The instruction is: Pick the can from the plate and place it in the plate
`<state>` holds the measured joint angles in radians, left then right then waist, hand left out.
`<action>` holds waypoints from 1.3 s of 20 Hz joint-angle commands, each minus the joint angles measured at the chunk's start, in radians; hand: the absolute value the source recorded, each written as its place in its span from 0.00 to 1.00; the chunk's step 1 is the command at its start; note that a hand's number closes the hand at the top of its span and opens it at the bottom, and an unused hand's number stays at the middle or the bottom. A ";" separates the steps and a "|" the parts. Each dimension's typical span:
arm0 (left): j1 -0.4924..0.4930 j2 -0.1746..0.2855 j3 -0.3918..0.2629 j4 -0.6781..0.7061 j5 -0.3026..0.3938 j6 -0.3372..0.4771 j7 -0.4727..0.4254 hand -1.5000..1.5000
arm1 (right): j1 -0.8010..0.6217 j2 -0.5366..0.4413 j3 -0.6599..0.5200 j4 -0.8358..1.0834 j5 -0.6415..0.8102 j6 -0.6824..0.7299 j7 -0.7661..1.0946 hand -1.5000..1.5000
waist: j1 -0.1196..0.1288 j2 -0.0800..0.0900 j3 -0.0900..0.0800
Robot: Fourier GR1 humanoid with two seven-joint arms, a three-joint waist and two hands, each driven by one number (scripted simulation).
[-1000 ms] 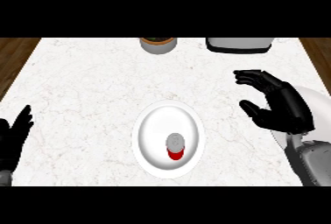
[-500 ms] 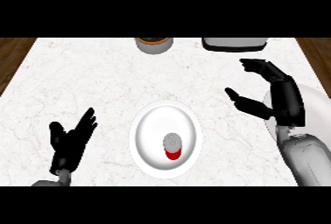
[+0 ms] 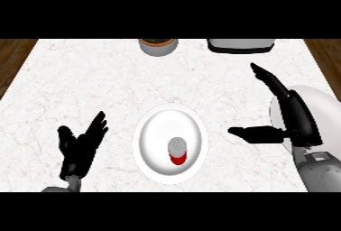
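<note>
Since half a second back, my right hand [image 3: 293, 113] sits lower and nearer the can's side of the counter, and a second plate [image 3: 322, 104] still shows behind it at the right edge. The left hand [image 3: 78, 151] has barely shifted. Both hands are open and hold nothing. The right one has its fingers stretched up and away and its thumb thrust out towards the middle, a wide span that I read as set up to close round a cylinder. The left one has straight fingers fanned out at the lower left, well apart from everything, and I take it as simply parked clear of the work. The can [image 3: 177, 151] stands upright on the white plate [image 3: 152, 128] at the centre, a little below the plate's middle, grey top towards me and red at its lower side. Nothing touches it. The thumb tip is near that plate's right rim but apart from it. I judge the pick not yet begun: the right hand is the natural one, since the empty plate lies on its side. A potted plant [image 3: 158, 45] and a grey appliance [image 3: 241, 45] sit at the far edge, out of the way.
</note>
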<state>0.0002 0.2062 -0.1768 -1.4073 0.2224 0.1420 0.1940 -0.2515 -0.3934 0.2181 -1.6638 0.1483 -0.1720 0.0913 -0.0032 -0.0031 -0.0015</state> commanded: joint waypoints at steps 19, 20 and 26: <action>0.015 -0.023 0.032 -0.017 -0.026 -0.040 0.009 0.50 | -0.169 0.153 0.368 -0.103 0.371 0.357 0.716 0.00 | 0.006 0.002 0.001; 0.009 -0.020 0.044 0.027 -0.011 -0.067 -0.027 0.50 | -0.154 0.195 0.413 0.020 0.417 0.281 0.640 0.00 | 0.009 0.004 0.001; -0.011 -0.071 0.017 -0.028 -0.072 -0.007 0.027 0.50 | -0.073 0.252 0.415 -0.061 0.406 0.387 0.716 0.00 | 0.002 0.002 0.001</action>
<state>0.0123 0.1607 -0.1561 -1.4285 0.1755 0.1145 0.2082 -0.4041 -0.1666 0.5992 -1.6901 0.5254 0.1931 0.8022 0.0038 -0.0004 -0.0003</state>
